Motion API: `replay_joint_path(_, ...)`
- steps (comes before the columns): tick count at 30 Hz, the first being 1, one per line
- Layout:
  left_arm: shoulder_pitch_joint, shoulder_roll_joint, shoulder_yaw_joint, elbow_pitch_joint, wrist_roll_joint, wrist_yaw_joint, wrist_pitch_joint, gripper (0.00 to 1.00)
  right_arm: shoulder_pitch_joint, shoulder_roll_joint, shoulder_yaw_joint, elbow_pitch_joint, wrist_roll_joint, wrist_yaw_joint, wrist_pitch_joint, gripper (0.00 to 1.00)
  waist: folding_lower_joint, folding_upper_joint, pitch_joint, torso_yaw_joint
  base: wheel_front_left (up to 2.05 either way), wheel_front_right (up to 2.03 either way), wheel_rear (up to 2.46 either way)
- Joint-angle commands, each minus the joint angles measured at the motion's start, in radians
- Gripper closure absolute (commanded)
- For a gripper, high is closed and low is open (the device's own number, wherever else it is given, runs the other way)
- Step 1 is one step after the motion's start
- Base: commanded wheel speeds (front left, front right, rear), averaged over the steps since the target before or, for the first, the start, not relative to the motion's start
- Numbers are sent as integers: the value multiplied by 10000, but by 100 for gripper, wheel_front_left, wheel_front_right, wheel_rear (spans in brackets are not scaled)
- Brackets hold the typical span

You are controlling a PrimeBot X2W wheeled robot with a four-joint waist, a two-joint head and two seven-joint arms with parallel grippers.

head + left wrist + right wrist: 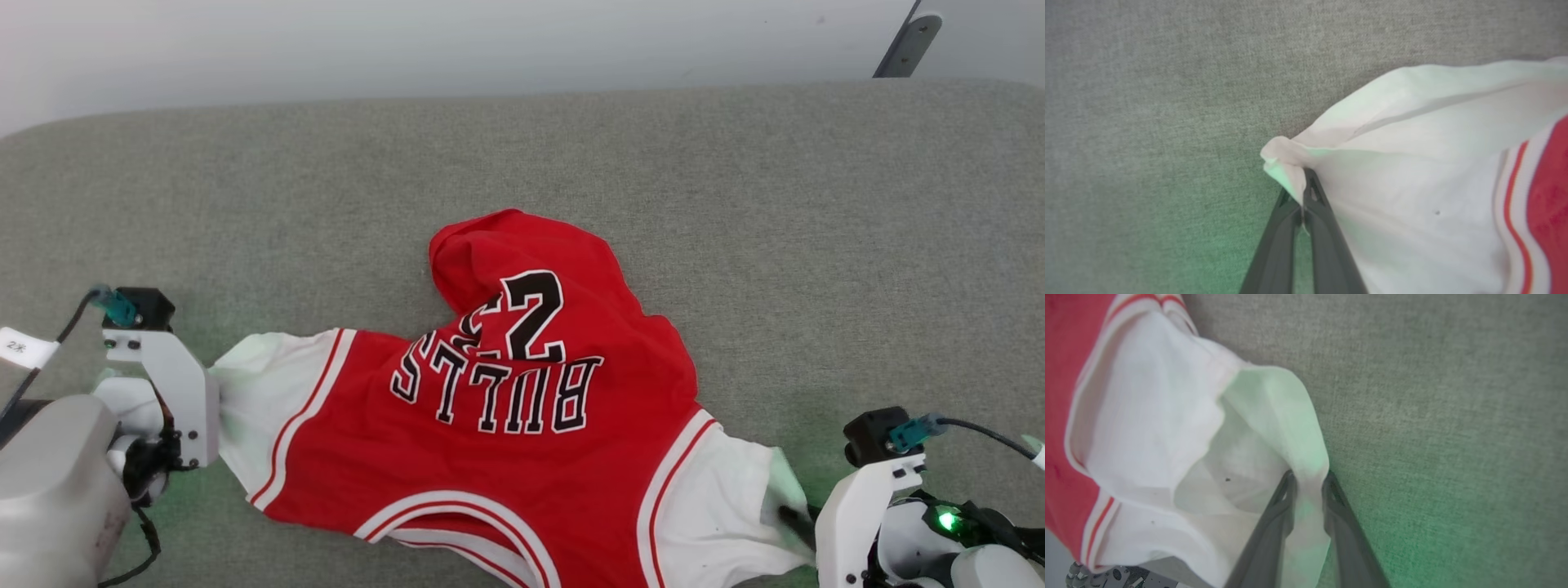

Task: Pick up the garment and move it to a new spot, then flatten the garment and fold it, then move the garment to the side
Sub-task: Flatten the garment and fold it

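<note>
Jersey [522,408] sprawls rumpled on the grey cushion [735,204], my left gripper [1302,192] pinching its left white sleeve [249,384], my right gripper [1309,475] just closing on the right one, so I'd draw both apart evenly, low and taut, to smooth the bunched far hem.

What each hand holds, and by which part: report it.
The garment: left hand pinches one white sleeve at its edge, right hand holds nothing yet, just closing on the other sleeve.
</note>
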Motion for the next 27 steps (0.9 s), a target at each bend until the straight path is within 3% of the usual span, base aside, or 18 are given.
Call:
replay_joint_path(1,169,-297,-135,57,-50,-8,51,100,88,181,154,423,-17,-8,59,100,0,0,-34,25,0,0,0)
replay_joint_path(16,-1251,27,-209,-863,-140,-9,1017,100,-2076,218,-1807,-372,227,-11,-49,100,0,0,-1112,299,0,0,0)
replay_joint_path(27,-3260,61,98,-1695,-153,107,1680,100,-4959,288,-2093,38,465,-11,-359,100,0,0,-2129,716,0,0,0)
